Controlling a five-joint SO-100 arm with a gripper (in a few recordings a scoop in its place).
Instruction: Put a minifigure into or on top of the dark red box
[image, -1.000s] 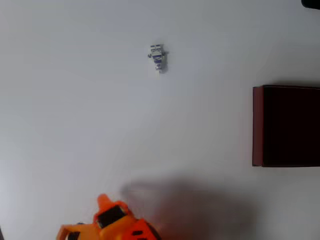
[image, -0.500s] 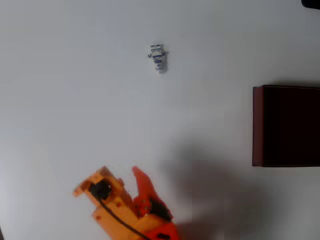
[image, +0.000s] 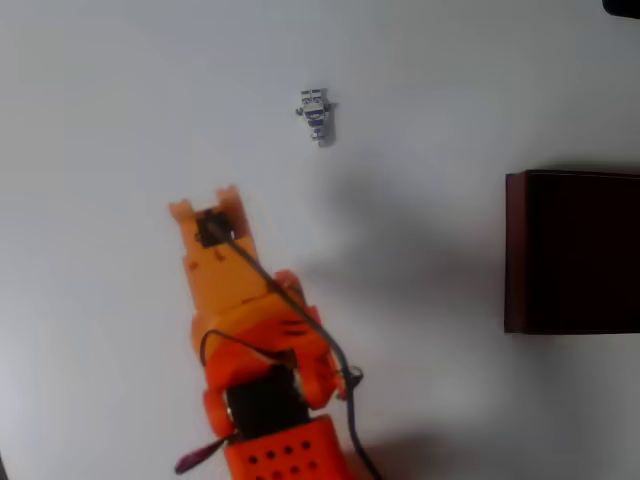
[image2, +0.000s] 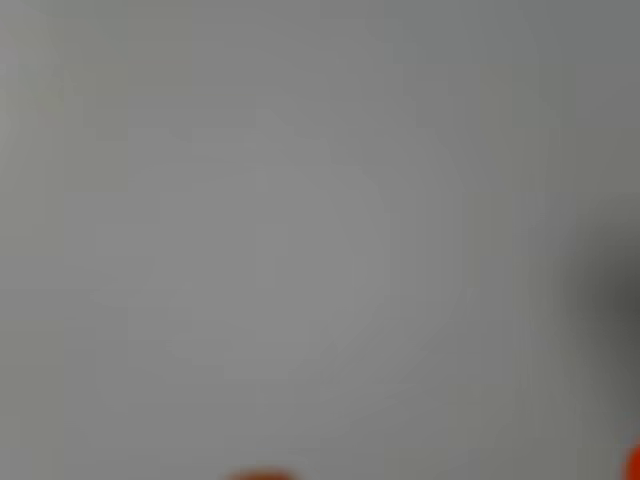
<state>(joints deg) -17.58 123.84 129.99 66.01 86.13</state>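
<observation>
In the overhead view the minifigure (image: 316, 115), tiny, white and grey with blue marks, lies alone on the white table near the top middle. The dark red box (image: 515, 250), with its near-black inside, stands at the right edge and is cut off by the frame. My orange arm reaches up from the bottom edge. Its gripper (image: 205, 205) ends below and to the left of the figure, well apart from it and far from the box. From above I cannot make out how the jaws stand. The wrist view is a grey blur with orange slivers at the bottom edge.
The white table (image: 110, 110) lies bare around the figure and between the arm and the box. A black cable (image: 330, 350) runs along the arm. A small dark object (image: 622, 6) pokes in at the top right corner.
The arm has swung up from the bottom edge into the middle left of the table. Its gripper end is now much nearer the minifigure. Figure and box have not moved.
</observation>
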